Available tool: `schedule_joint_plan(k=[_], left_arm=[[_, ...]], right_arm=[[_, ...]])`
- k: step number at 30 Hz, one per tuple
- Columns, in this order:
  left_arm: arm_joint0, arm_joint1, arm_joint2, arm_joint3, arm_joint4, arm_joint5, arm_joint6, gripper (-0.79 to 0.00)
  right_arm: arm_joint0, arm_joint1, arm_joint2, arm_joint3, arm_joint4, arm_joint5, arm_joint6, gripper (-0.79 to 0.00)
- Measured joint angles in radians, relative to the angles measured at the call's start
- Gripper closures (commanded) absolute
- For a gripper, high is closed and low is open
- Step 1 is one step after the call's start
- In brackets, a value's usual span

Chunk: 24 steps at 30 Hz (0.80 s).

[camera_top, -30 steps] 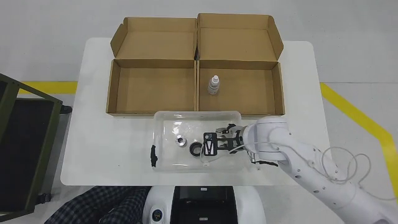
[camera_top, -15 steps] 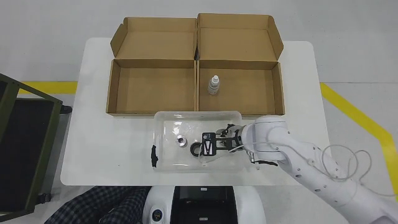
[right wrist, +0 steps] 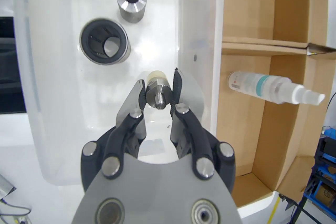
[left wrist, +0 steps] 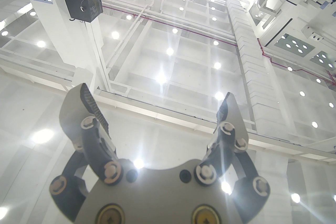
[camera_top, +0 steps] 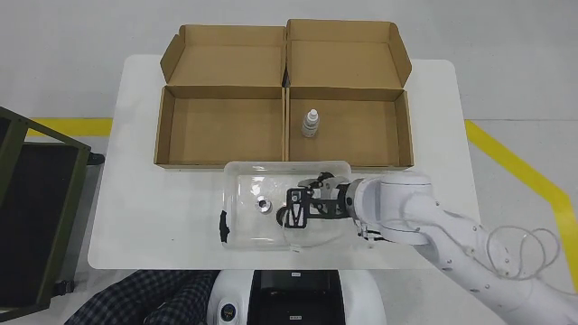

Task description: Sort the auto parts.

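Right gripper [right wrist: 158, 89] clenched on small threaded metal fitting [right wrist: 155, 96], pads on both its sides, inside clear plastic tray [right wrist: 199, 25]
Same tray: steel sleeve [right wrist: 131, 3] and black-rimmed bearing [right wrist: 104, 41], near each other, apart from fitting
Tray at table's [camera_top: 144, 199] near edge, just in front of two open cardboard boxes
Spray bottle [camera_top: 310, 124] upright in right box [camera_top: 361, 140]
Left gripper [left wrist: 157, 104] released, jaws wide apart, aimed at ceiling

We see bright, even light on the white table [camera_top: 144, 190]; ceiling lamps [left wrist: 170, 51] flare into starbursts; the clear tray [right wrist: 23, 51] glints.
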Motion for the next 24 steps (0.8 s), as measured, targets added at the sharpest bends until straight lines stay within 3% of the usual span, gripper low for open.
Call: schedule_joint_plan(k=[6,16,24], left_arm=[[0.0,0.0,0.0,0.0,0.0,0.0,0.0,-0.785],[0.0,0.0,0.0,0.0,0.0,0.0,0.0,-0.785],[0.0,0.0,0.0,0.0,0.0,0.0,0.0,-0.785]], right_arm=[[-0.089,0.013,0.089,-0.095,-0.119,0.111,-0.236,0.0],[-0.195,0.019,0.17,-0.151,-0.247,0.211,-0.647,0.0],[-0.217,0.006,0.224,-0.143,-0.192,0.311,-0.865,0.0]])
